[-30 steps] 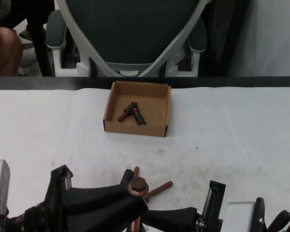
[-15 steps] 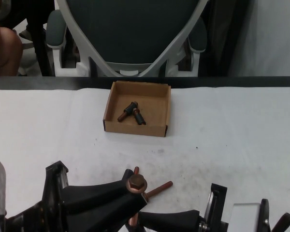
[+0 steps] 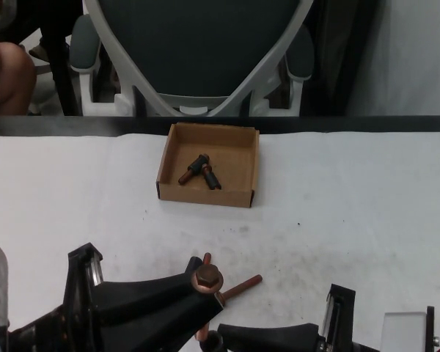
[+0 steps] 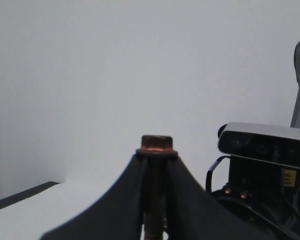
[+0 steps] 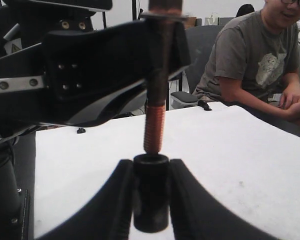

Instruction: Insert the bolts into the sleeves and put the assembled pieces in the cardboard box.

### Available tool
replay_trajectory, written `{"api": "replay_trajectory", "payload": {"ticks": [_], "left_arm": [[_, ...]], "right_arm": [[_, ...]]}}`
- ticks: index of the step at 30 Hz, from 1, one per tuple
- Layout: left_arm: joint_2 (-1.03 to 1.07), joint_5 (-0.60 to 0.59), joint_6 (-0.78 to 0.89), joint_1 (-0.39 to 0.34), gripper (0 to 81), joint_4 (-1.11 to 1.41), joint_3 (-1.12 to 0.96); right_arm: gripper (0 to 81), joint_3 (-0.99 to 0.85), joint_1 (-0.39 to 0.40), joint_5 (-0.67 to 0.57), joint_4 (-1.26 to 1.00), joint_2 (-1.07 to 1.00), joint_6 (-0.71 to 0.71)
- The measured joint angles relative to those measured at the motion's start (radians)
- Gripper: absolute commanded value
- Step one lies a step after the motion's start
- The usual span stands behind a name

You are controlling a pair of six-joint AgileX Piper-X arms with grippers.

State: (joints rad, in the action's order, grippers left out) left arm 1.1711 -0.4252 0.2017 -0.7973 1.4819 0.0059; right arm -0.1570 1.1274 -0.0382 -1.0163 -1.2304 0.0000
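My left gripper (image 3: 205, 287) is shut on a copper bolt (image 3: 206, 279), held upright with its hex head up (image 4: 156, 143) at the bench's near edge. Its threaded shank (image 5: 154, 129) points down at a black sleeve (image 5: 150, 192), on which my right gripper (image 5: 151, 200) is shut, just below the bolt's tip. The tip stands right above the sleeve's mouth, barely apart. Two loose copper bolts (image 3: 238, 287) lie crossed on the white bench behind the held one. The cardboard box (image 3: 243, 194) at mid-bench holds two assembled pieces (image 3: 199, 171).
The white bench cover (image 3: 352, 213) stretches wide to both sides of the box. A grey office chair (image 3: 198, 51) stands behind the far edge. The left arm's black body (image 5: 50, 80) looms close to the right gripper.
The right arm has risen a little and shifted slightly, holding the sleeve just below the bolt's tip. The left gripper with the bolt shifted slightly, then held.
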Motion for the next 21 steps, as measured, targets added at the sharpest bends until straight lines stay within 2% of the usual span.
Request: {"api": "replay_trajectory", "payload": {"ticks": [10,21], "left_arm": [[0.000,0.000,0.008,0.000,0.8,0.000,0.000],[0.000,0.027,0.007,-0.066,0.8,0.022,0.000]], "right_arm": [[0.2,-0.001,0.000,-0.022,0.000,0.000,0.016],[0.2,-0.001,0.000,-0.038,-0.027,0.000,0.025]]}}
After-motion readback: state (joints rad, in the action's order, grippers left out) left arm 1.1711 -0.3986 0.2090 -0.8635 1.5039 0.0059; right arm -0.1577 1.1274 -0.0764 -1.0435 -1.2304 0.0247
